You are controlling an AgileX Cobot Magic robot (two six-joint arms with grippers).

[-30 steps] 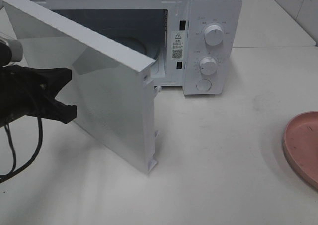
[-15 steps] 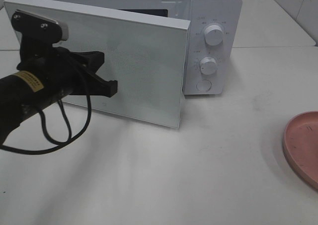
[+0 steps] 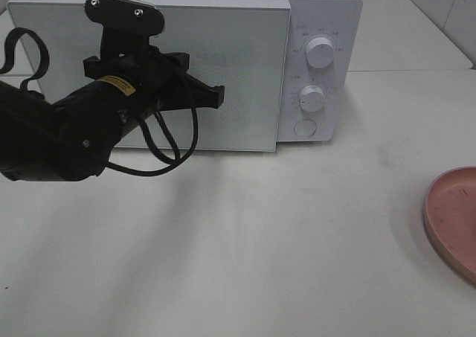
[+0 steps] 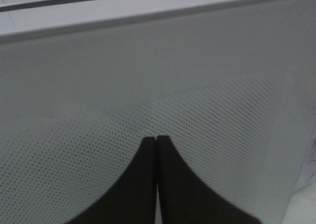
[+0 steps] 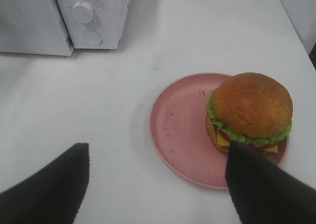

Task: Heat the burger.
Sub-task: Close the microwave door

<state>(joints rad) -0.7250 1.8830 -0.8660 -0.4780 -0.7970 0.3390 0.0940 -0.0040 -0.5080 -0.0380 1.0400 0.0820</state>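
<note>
The burger [image 5: 251, 110], with a golden bun, lettuce and cheese, sits on the right side of a pink plate [image 5: 180, 130] in the right wrist view. My right gripper [image 5: 158, 152] hovers open above the plate's near side, holding nothing. The exterior high view cuts the burger off and shows only the plate's edge [image 3: 454, 218]. The white microwave [image 3: 320, 24] stands at the back. Its door [image 3: 245, 69] lies almost flush with the front. My left gripper [image 3: 219, 95] is shut, and its joined tips [image 4: 156, 139] rest against the dotted door panel [image 4: 197, 85].
Two knobs [image 3: 320, 52] [image 3: 312, 97] and a round button [image 3: 305, 127] are on the microwave's right panel. A black cable [image 3: 167, 147] loops under the left arm. White tabletop [image 3: 297, 240] spreads between the microwave and the plate.
The microwave door has swung from wide open to nearly closed. My left gripper moved right and toward the microwave with it. The plate has not moved.
</note>
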